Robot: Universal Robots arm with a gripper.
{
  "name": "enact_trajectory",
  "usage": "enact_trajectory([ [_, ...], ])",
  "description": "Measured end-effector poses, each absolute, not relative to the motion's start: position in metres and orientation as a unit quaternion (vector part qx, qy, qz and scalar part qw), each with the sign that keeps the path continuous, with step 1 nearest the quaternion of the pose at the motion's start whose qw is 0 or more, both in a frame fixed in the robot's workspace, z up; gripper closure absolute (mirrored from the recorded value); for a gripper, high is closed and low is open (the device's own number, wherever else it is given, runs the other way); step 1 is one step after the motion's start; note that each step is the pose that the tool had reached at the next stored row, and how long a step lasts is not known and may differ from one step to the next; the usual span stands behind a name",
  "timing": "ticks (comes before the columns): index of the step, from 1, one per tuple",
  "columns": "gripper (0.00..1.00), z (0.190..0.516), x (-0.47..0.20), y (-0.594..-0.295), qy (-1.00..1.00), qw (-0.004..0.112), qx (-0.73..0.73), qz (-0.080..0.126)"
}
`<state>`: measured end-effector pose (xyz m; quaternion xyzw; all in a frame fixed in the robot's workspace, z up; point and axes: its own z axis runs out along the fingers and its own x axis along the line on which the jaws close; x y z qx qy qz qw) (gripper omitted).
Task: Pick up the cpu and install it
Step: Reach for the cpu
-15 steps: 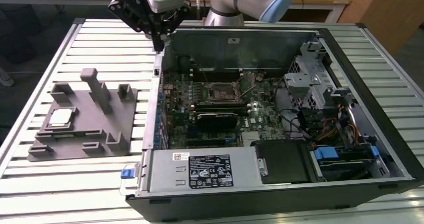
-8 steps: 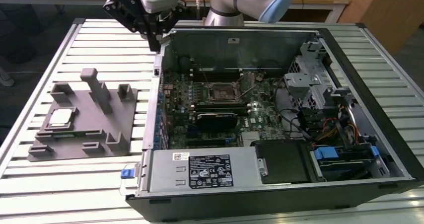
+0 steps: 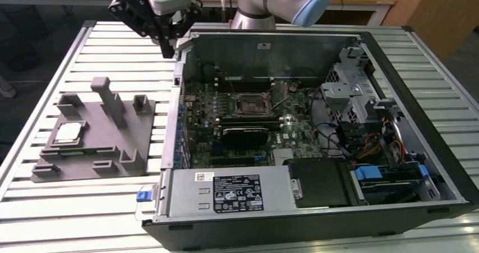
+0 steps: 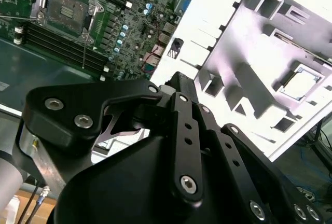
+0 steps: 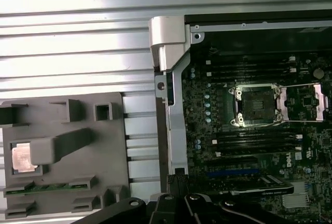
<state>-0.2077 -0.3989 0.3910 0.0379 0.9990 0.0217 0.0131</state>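
Pincer drawn together on nothing, poised above the back wall of the open desktop case. No step yet done, by the look of it: cpu lying in its grey moulded tray beside the case, motherboard socket open and bare. Beneath, a ribbed metal table; behind, a wooden bench.

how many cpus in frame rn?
1. The cpu lies in a recess of the grey tray, on the exterior view's left, outside the computer case. The motherboard socket looks empty. Parts of the case are hidden, so another can't be ruled out.
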Motion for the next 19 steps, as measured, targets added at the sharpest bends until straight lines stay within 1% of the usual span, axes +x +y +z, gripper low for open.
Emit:
enact_trajectory([
  [19, 0.89, 0.39, -0.234, -0.399, 0.999, 0.013, 0.038, 0.022],
])
